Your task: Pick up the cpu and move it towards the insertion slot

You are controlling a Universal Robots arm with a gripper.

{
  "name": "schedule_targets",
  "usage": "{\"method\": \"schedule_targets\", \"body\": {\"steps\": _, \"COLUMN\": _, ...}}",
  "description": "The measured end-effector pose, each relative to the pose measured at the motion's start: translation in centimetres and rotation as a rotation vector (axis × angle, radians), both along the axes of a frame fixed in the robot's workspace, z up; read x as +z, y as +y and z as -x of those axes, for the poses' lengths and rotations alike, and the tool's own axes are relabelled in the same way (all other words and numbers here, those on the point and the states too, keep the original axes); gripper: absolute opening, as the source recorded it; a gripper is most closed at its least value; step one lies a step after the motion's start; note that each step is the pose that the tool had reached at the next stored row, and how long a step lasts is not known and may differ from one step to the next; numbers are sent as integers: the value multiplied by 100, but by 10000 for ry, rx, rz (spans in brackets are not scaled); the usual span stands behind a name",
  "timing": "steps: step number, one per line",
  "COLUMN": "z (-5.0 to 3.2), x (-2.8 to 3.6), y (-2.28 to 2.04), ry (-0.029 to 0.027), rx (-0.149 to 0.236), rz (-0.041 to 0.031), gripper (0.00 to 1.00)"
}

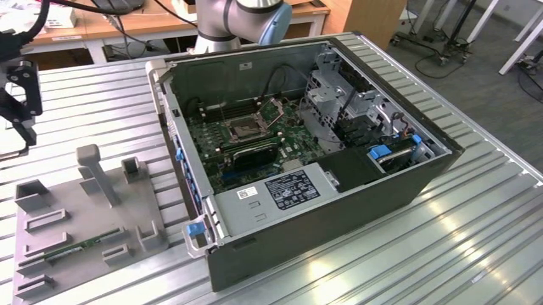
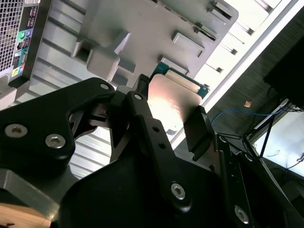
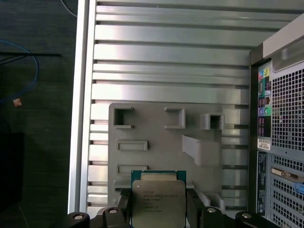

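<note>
My gripper (image 3: 159,208) is shut on the cpu (image 3: 158,197), a flat square chip with a pale metal face and a green edge, held by two opposite sides between the black fingers (image 3: 124,209). In the second wrist view the cpu (image 2: 176,95) shines between the same fingers, with the gripper (image 2: 170,108) hanging above the grey fixture plate (image 2: 142,28). In the exterior view the gripper (image 1: 19,127) hangs at the far left, above the table and well apart from the insertion slot (image 1: 246,130), a silver-framed square socket on the green board inside the open computer case (image 1: 339,210).
The grey fixture plate (image 1: 127,210) with upright blocks lies on the ribbed metal table (image 1: 475,254), and a green memory stick (image 1: 81,246) rests in it. The case's walls, drive cage (image 1: 335,95) and power supply (image 1: 271,194) surround the socket. The table's edge (image 3: 78,118) runs close by.
</note>
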State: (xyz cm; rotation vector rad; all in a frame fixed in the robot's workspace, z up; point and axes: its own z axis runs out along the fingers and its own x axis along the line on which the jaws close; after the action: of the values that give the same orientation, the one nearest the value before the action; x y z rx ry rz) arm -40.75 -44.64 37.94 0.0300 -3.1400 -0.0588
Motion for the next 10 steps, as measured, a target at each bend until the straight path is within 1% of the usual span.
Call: {"method": "schedule_targets", "body": {"steps": 10, "z": -174, "x": 0, "y": 0, "ry": 0, "rx": 0, "rz": 0, "gripper": 55}}
